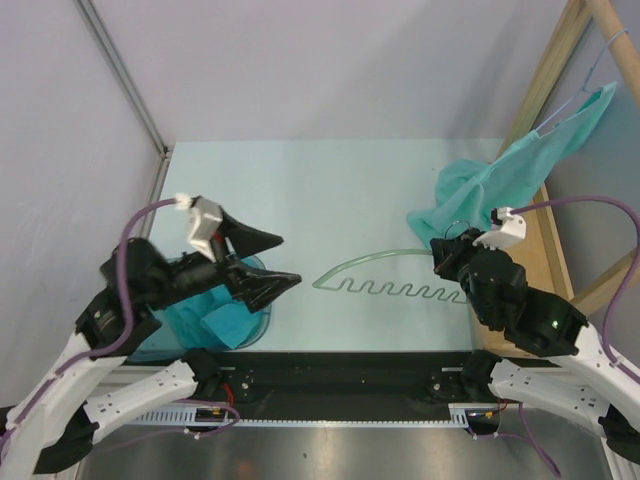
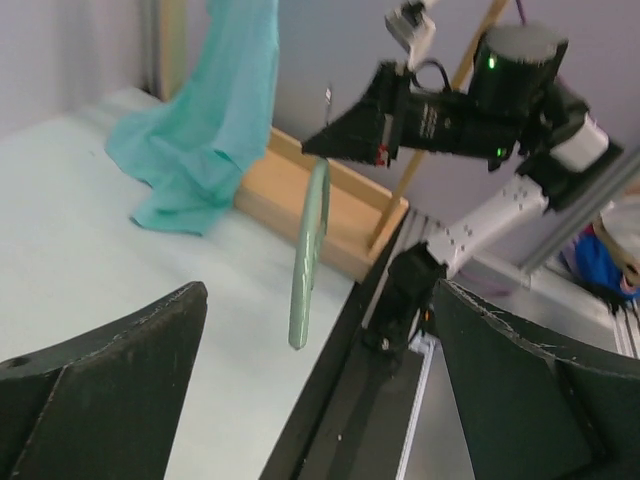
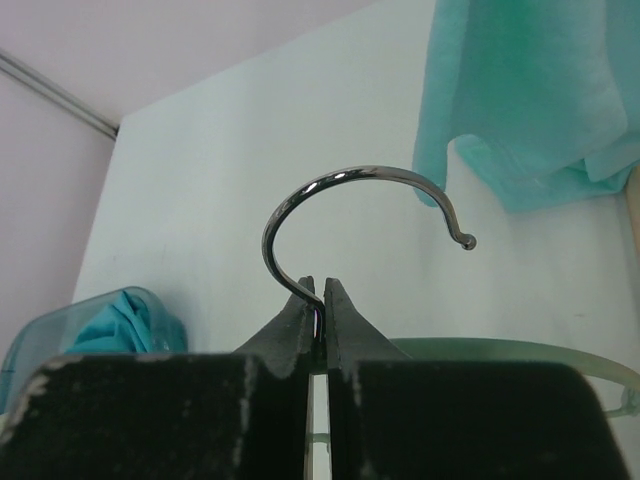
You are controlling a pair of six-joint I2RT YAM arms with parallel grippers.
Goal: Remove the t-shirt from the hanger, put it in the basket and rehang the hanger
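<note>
A bare pale green hanger (image 1: 400,280) hangs over the table, and my right gripper (image 1: 440,253) is shut on the base of its metal hook (image 3: 350,175). No cloth is on this hanger. A teal t-shirt (image 1: 215,312) lies crumpled in the blue bin (image 1: 262,325) at the front left. My left gripper (image 1: 290,258) stands wide open high over the table, with nothing between its fingers. In the left wrist view the hanger (image 2: 312,240) shows edge-on below the right gripper (image 2: 318,148).
Another teal garment (image 1: 470,195) hangs from a wire hanger on the wooden rack (image 1: 548,245) at the right, its lower part draped on the table just behind my right gripper. Grey walls close in the left side and back.
</note>
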